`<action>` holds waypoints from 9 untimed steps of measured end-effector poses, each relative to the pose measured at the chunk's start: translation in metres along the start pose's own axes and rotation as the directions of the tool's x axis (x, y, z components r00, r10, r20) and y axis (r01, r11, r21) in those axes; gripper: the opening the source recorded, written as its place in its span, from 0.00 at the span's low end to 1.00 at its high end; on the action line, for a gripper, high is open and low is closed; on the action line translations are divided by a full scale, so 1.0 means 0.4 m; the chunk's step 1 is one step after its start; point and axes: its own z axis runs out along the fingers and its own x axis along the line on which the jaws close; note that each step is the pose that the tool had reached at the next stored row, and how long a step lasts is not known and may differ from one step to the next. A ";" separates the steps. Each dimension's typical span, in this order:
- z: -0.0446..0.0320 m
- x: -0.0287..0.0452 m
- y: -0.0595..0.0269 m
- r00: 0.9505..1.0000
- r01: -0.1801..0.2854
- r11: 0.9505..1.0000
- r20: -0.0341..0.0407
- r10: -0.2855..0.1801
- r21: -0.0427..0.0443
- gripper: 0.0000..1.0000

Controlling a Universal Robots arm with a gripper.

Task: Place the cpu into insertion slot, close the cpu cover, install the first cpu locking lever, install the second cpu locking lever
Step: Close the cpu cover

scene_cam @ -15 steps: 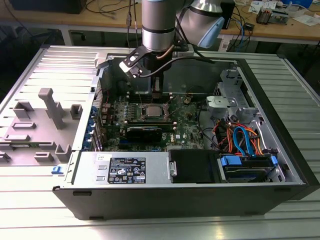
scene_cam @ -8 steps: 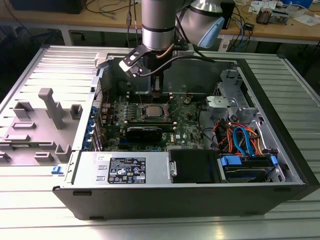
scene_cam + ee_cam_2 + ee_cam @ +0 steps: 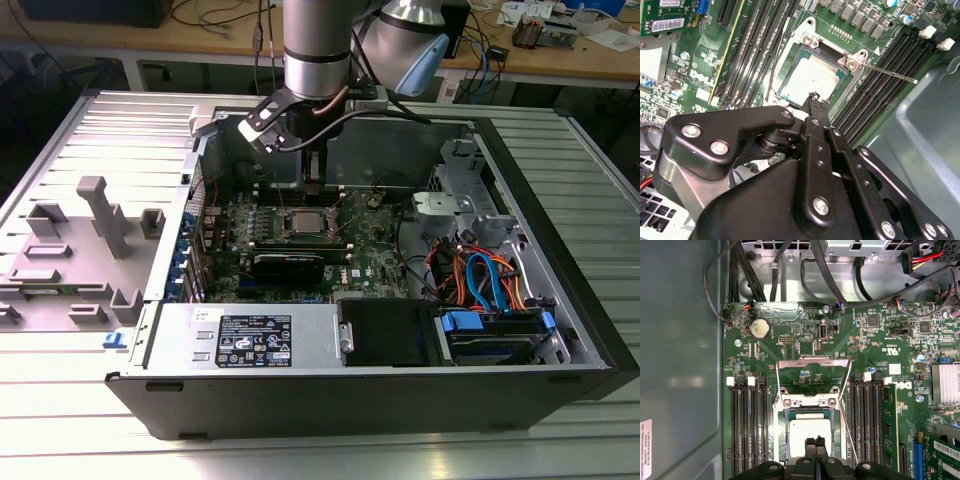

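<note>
The cpu (image 3: 810, 432) lies flat in the insertion slot (image 3: 807, 49), its pale silver face (image 3: 812, 77) turned up. In both wrist views my gripper (image 3: 815, 442) hangs just above the chip's near edge, shut, with nothing between its fingers (image 3: 815, 100). The cpu cover (image 3: 812, 361) is swung back beyond the socket, and green board shows through its cut-out. A thin locking lever (image 3: 890, 73) sticks out from the socket's corner, unlatched (image 3: 852, 430). In the exterior view the gripper (image 3: 313, 190) reaches down inside the open computer case over the socket (image 3: 302, 222).
Long black memory slots (image 3: 747, 425) flank the socket on both sides. A black card (image 3: 288, 265) lies in front of it. Cables (image 3: 480, 275) and a drive bay (image 3: 450, 205) fill the case on the exterior view's right. A grey fixture (image 3: 95, 230) stands outside on its left.
</note>
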 end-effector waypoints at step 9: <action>-0.002 0.000 0.000 1.000 0.000 1.000 0.000 0.000 0.000 0.11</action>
